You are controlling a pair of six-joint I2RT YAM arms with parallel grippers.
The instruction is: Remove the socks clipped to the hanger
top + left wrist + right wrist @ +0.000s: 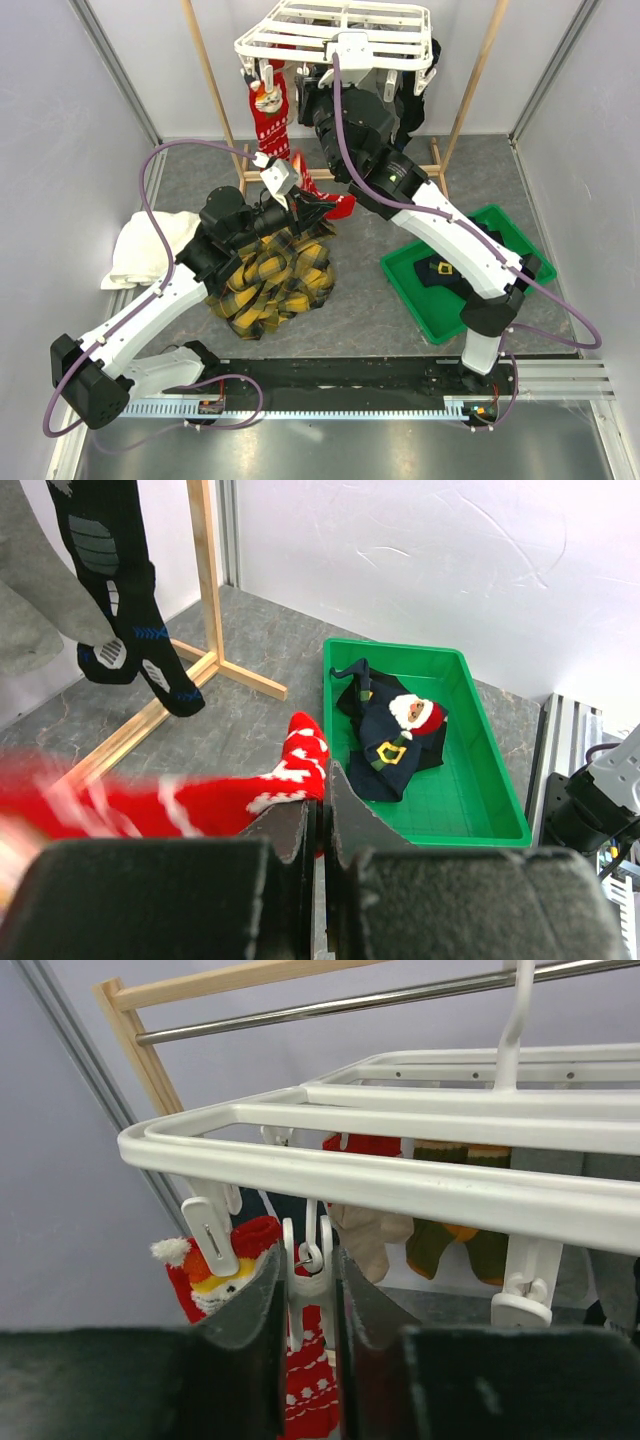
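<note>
counting two arms, left arm [150,310] and right arm [450,230], each carrying one gripper: left gripper [320,800], right gripper [305,1265]. counting one hanger [400,1185], one wooden frame [210,80], one green tray [505,225], one plaid cloth [270,285], one white towel [135,250]. seeing three clips along the near rail: left clip [210,1235], middle clip [309,1235], right clip [520,1290]. counting two red socks from above, hanging red sock [270,115] and lower red sock [335,205], plus one navy sock [390,745] in the tray; leaving the other hanging socks uncounted, too overlapped for telling apart.

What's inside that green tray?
A bunched navy Santa sock lies in the tray. Anything beneath it is covered, so more socks may hide there.
</note>
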